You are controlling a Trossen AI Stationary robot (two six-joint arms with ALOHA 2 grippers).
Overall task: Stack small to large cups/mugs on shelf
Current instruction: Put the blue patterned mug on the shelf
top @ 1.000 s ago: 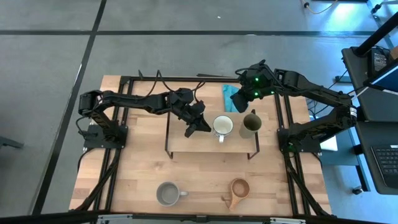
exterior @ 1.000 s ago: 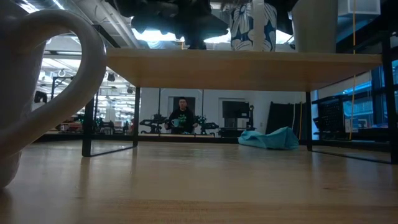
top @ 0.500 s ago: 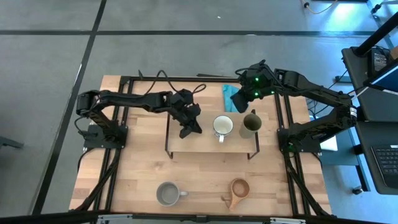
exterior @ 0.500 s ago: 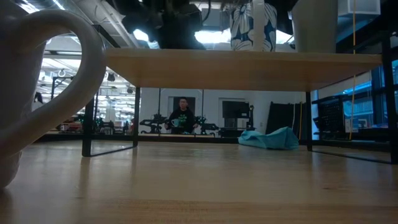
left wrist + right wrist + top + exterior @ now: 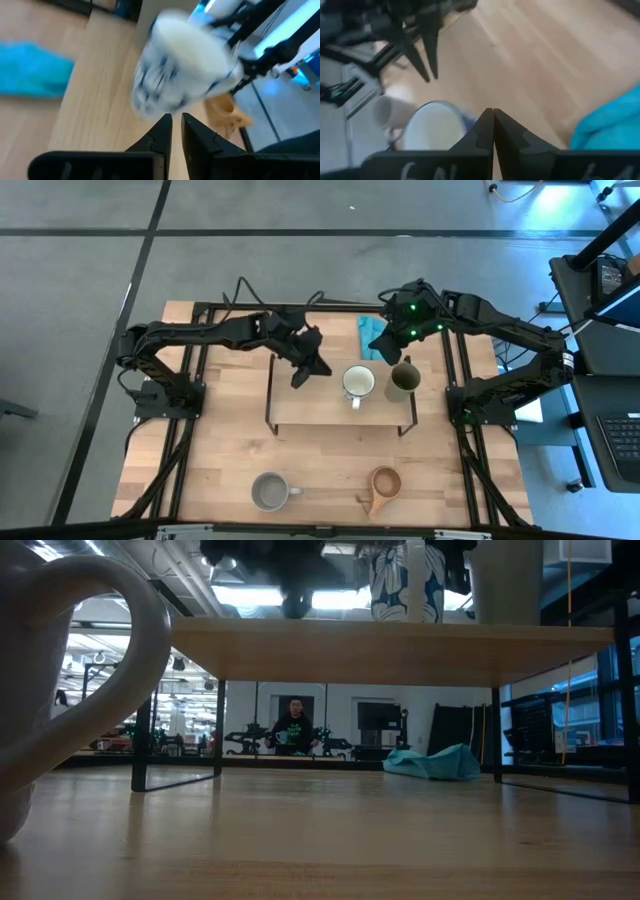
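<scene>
- Standing on the shelf are two cups: the white cup with a blue pattern near the middle, and the olive-green cup at the right end, just beside it.
- On the bench in front of the shelf sit the grey cup with its handle and the brown wooden cup with its long handle, well apart from each other.
- The left end effector hangs over the left part of the shelf, near the white cup but not touching it; in the left wrist view its fingers stand nearly together with only a thin gap, grasping nothing.
- The right end effector sits above the back edge of the shelf, beside the teal cloth; its fingers are clenched tight together and hold nothing.
- In the low view a person stands far behind the bench.
</scene>
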